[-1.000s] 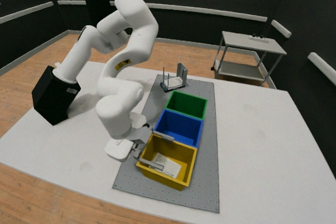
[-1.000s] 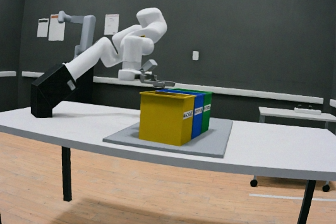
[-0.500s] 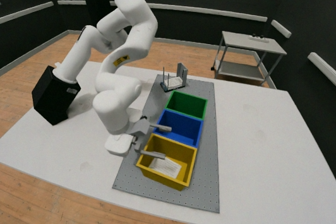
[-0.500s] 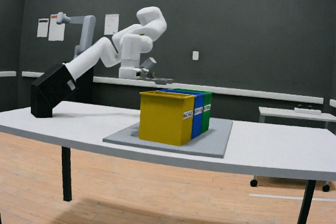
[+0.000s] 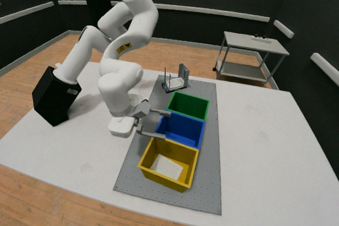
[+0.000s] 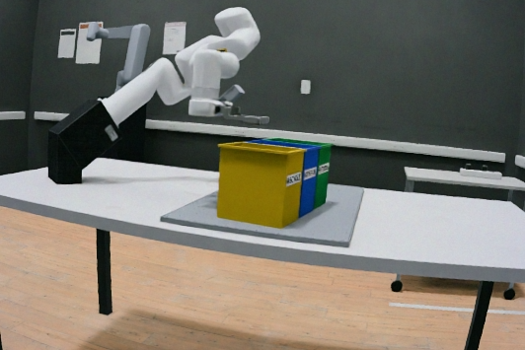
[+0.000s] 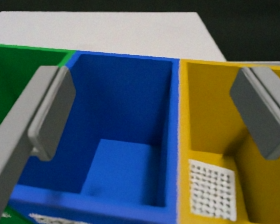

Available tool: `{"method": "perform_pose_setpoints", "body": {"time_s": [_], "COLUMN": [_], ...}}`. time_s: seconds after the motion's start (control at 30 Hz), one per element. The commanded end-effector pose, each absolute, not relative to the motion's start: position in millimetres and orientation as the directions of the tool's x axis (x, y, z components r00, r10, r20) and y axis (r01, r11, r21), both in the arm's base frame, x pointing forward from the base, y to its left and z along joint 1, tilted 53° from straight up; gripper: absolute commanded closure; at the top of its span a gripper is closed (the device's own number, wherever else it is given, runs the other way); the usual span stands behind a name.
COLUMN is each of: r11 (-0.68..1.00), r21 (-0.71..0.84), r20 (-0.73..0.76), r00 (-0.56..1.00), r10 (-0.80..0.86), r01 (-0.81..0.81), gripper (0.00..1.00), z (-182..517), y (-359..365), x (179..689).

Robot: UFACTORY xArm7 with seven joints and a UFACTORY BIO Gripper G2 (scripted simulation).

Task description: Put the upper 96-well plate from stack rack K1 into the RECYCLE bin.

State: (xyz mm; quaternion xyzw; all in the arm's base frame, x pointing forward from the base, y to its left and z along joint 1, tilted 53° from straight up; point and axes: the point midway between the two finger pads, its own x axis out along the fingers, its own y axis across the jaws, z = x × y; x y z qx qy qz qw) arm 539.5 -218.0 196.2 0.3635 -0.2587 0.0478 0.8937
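Observation:
One white 96-well plate (image 5: pixel 167 167) (image 7: pixel 212 190) lies in the yellow bin (image 5: pixel 172 184) (image 6: pixel 257 187) (image 7: pixel 184 150), turned a little askew on its floor. The bin is upright, and its label faces the exterior view. The rack K1 (image 5: pixel 183 71) stands at the back of the grey board with one white plate (image 5: pixel 175 83) low in it. My gripper (image 5: pixel 167 125) (image 6: pixel 264 119) (image 7: pixel 156 112) is open and empty. Its fingers stand wide apart above the bins, over the blue bin and the edge of the yellow one, clear of the rims.
The blue bin (image 5: pixel 181 130) (image 6: pixel 309 182) (image 7: pixel 123 170) and the green bin (image 5: pixel 188 106) (image 6: pixel 323 177) (image 7: pixel 21 75) stand upright in a row with the yellow one on the grey board (image 5: pixel 208 175) (image 6: pixel 336 232). The rack is beyond the green bin. A trolley (image 5: pixel 252 42) stands behind the table.

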Motion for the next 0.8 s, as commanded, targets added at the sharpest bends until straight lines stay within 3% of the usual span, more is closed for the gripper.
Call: {"method": "perform_pose_setpoints", "body": {"time_s": [0.0,0.77], "r11": [0.734,0.734], "r21": [0.623,0.624], "r20": [0.497,0.497], "r00": [0.861,0.861], "r10": [-0.106,-0.106], "r01": [-0.269,-0.269], "gripper": [0.82,0.82], "z": [212.8,274.8], "y": [-205.6,-148.0], "x": [522.7,460.3]}}
